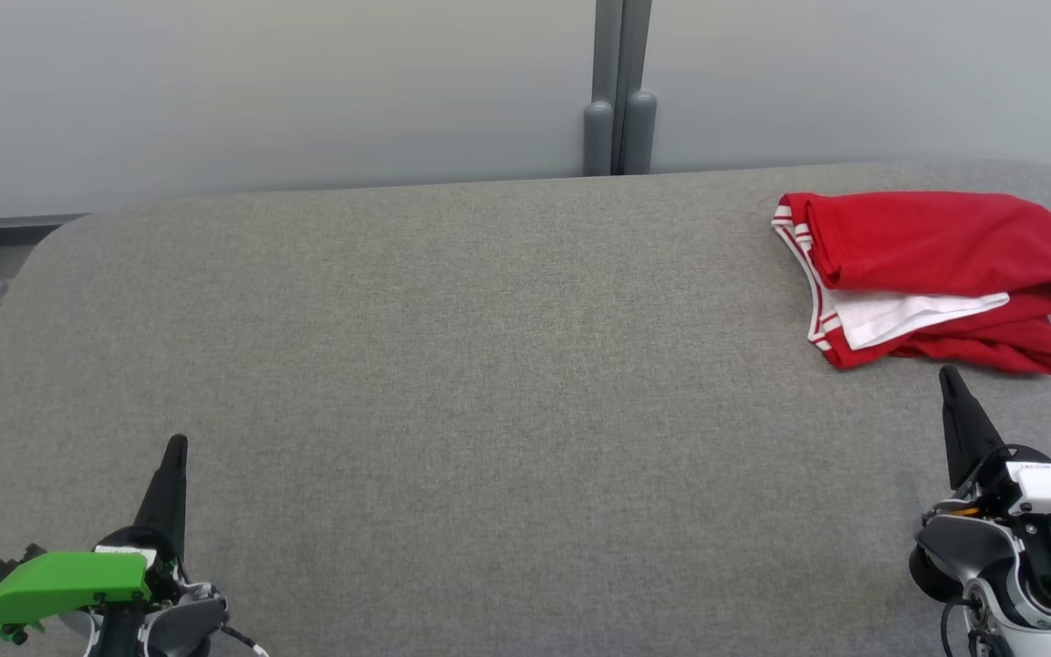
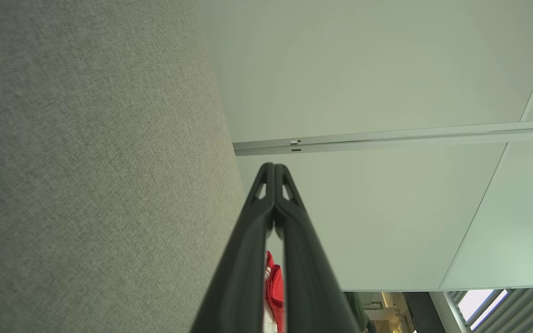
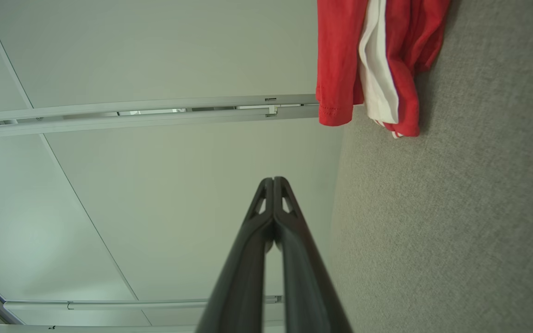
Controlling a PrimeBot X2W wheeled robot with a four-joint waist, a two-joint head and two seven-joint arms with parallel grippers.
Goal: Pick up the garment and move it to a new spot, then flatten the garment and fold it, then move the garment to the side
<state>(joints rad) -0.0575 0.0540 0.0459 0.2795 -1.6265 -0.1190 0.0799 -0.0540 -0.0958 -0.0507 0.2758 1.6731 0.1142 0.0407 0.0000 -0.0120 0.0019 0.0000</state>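
Note:
A red garment with white striped trim lies folded in a compact bundle at the far right of the grey table. My right gripper is shut and empty at the lower right, its tip just short of the garment's near edge. The right wrist view has the garment at the top, beyond the shut right gripper. At the lower left my left gripper is shut and empty, far from the garment. Between the left gripper's fingers a sliver of the garment shows.
A pale wall with a grey post stands behind the table's far edge. The table's rounded left corner drops off to the floor.

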